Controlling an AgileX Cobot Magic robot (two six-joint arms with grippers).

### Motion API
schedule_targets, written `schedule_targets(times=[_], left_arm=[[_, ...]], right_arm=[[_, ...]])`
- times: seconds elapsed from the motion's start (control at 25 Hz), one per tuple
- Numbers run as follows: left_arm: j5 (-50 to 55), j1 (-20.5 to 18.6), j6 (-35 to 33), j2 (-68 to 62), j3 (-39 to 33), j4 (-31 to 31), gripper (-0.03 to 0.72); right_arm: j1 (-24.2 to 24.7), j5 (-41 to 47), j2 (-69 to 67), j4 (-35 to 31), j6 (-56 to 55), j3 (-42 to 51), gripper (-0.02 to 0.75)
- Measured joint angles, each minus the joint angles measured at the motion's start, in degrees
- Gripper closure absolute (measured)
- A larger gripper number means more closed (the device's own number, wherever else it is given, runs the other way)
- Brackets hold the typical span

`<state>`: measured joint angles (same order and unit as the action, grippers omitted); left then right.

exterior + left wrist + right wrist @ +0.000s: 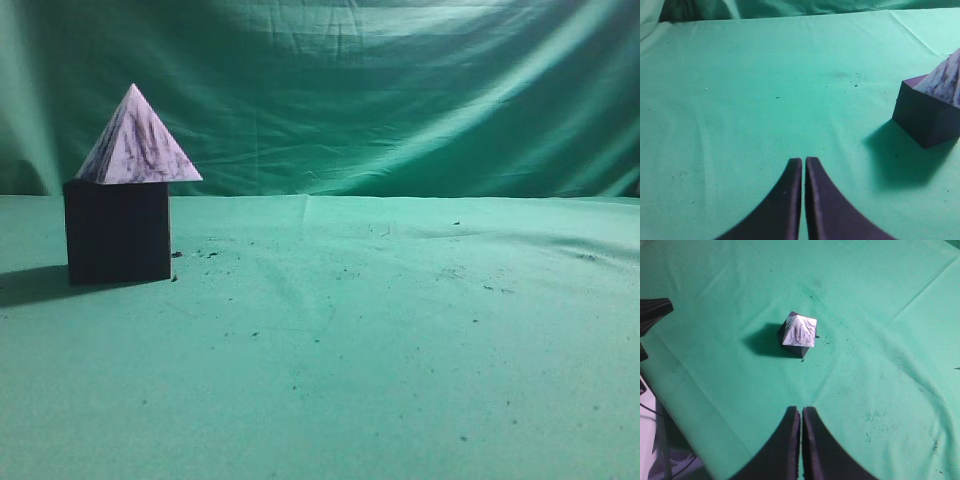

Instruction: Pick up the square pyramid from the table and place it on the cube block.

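The square pyramid (136, 140) sits upright on top of the cube block (118, 231), apex up; its base is turned a little against the cube's top and overhangs slightly at the corners; no claw touches it. The cube stands on the counter (380, 350), a surface under wrinkled green cloth flecked with dark specks, and throws a shadow to one side; a green cloth backdrop (400, 90) hangs behind it.

In the left wrist view the left claw (803, 162) has its two dark curved fingers (785, 200) drawn together, only a thin slit between the tips, with nothing held between them; it hangs above bare cloth; the cube (927, 115) lies ahead of it and off to the right, well apart, with the marbled pyramid (946, 82) cut off by the frame's edge.

In the right wrist view the right claw (801, 412) is likewise closed tip to tip and holds nothing; the stacked pair lies straight ahead of it, well apart, the pyramid (800, 331) seen from above and covering most of the cube (799, 351); a dark piece of equipment (652, 310) shows at the far left by the counter's edge; what it is cannot be told.

No brand, label or writing can be read on any object.
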<state>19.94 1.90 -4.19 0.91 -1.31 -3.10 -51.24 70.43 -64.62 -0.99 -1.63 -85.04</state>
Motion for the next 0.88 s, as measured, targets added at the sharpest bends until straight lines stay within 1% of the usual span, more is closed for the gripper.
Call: schedule_targets(times=[0.16,0.24,0.32,0.52,0.64,0.68,0.76,0.88], left_arm=[[0.0,0.0,0.0,0.0,0.0,0.0,0.688],[0.0,0.0,0.0,0.0,0.0,0.0,0.688],[0.0,0.0,0.0,0.0,0.0,0.0,0.688],[0.0,0.0,0.0,0.0,0.0,0.0,0.688],[0.0,0.0,0.0,0.0,0.0,0.0,0.688],[0.0,0.0,0.0,0.0,0.0,0.0,0.688],[0.0,0.0,0.0,0.0,0.0,0.0,0.688],[0.0,0.0,0.0,0.0,0.0,0.0,0.688]], right_arm=[[0.0,-7.2,10.8,0.0,-0.5,11.1,0.738],[0.0,-8.7,15.7,-0.2,-0.9,15.5,0.738],[0.0,-8.5,20.3,-0.2,-1.1,18.2,0.738],[0.0,-4.7,27.1,-0.5,-0.9,22.0,0.738],[0.0,-5.7,30.6,0.2,0.9,25.9,0.738],[0.0,-6.9,32.2,0.6,1.1,27.6,0.738],[1.1,-12.0,36.2,1.5,1.4,32.5,0.738],[6.0,-22.8,42.5,2.6,1.6,41.3,0.738]])
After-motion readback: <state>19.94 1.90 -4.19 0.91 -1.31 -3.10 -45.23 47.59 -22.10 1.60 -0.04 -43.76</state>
